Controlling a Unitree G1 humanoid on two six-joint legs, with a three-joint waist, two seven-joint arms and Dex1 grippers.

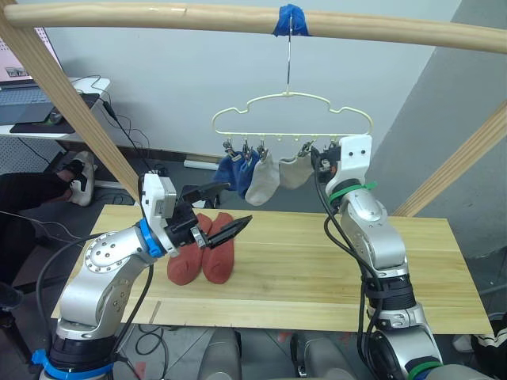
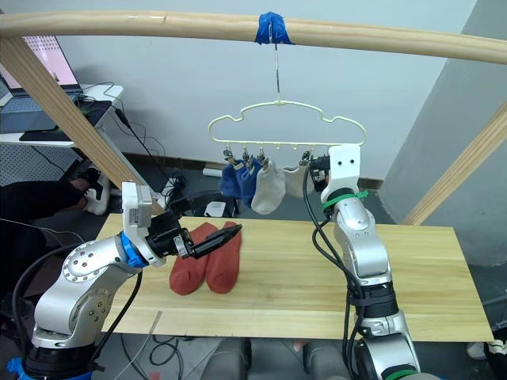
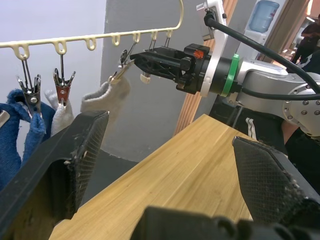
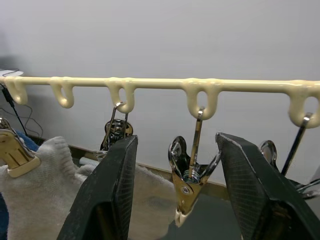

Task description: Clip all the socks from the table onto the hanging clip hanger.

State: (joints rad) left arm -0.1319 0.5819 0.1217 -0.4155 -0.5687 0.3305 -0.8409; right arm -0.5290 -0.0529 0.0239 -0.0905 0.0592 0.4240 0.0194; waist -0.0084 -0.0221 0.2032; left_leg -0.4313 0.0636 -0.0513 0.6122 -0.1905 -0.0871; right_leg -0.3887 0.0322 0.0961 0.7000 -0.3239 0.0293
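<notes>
both grippers stand open: left gripper (image 1: 212,214) level at centre-left, well above two rust-red socks (image 1: 203,255) on the table (image 1: 333,261), right gripper (image 4: 175,200) straddling an empty clip (image 4: 189,181) on the clip hanger (image 1: 291,115) up top. next, i judge, a red sock needs picking up.

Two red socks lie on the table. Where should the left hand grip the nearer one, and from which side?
Probably the cuff end of the red sock, the end farther from the robot, coming from above. The sock lies flat on the table, touching its twin along one side, so a top-down pinch at that end likely lifts it alone. The open left hand hovers well above the table.
</notes>
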